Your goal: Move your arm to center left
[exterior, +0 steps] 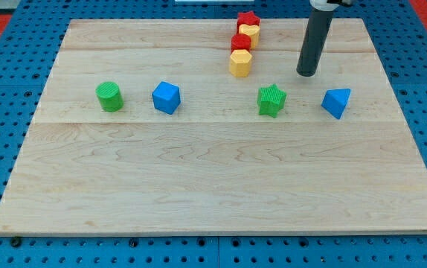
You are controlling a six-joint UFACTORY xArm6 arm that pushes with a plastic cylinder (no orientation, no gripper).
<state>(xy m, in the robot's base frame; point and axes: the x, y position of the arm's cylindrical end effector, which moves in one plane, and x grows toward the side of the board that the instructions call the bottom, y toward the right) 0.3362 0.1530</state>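
My tip (306, 74) is being held on the wooden board (213, 186) at the far right, between the yellow hexagon block (240, 63) on its left and the blue triangular block (336, 102) nearer on its right. No fingers are carried by the rod. The centre left is being occupied by the green cylinder (110, 97) and blue cube (166, 97), well apart from my tip.

My tip (306, 74) upright, upper right
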